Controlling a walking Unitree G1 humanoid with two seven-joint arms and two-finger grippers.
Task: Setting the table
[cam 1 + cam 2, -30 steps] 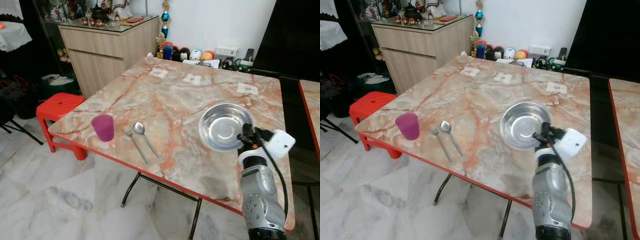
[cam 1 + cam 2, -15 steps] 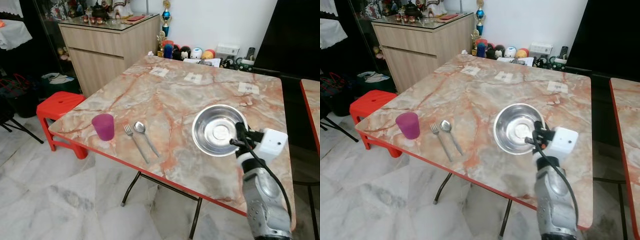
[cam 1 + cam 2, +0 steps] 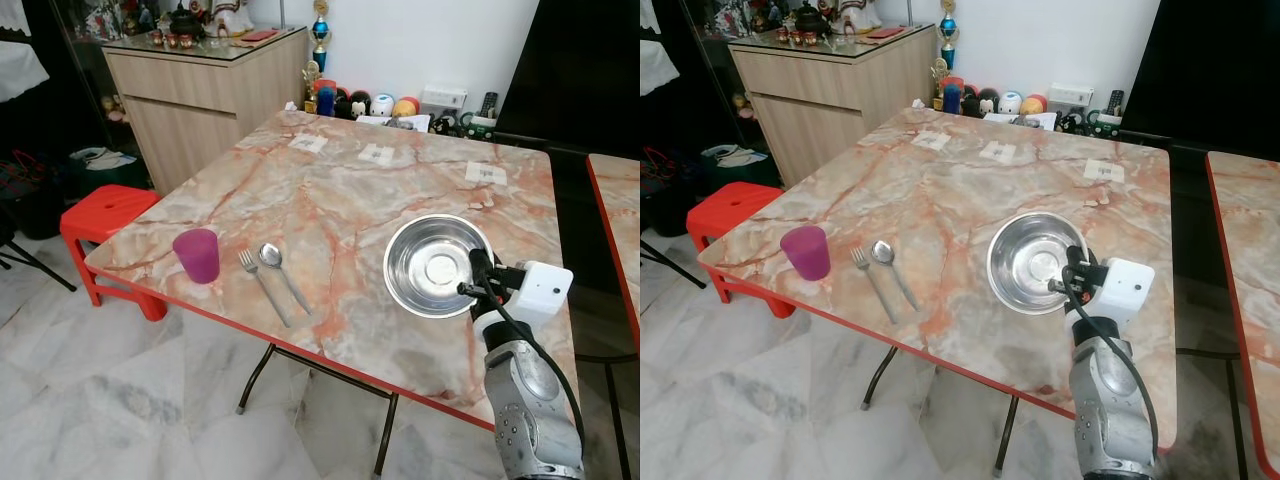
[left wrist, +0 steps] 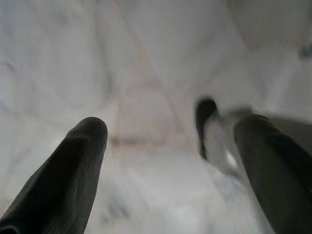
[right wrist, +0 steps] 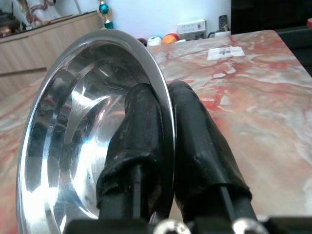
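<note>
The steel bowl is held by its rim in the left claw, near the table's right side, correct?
Not quite: the right claw holds it. The right wrist view shows its two black fingers pinching the steel bowl by its rim, near the table's right side.

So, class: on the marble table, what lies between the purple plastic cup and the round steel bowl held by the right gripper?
Between the purple plastic cup and the round steel bowl, the left eye view shows a metal fork and metal spoon side by side, then bare marble table.
</note>
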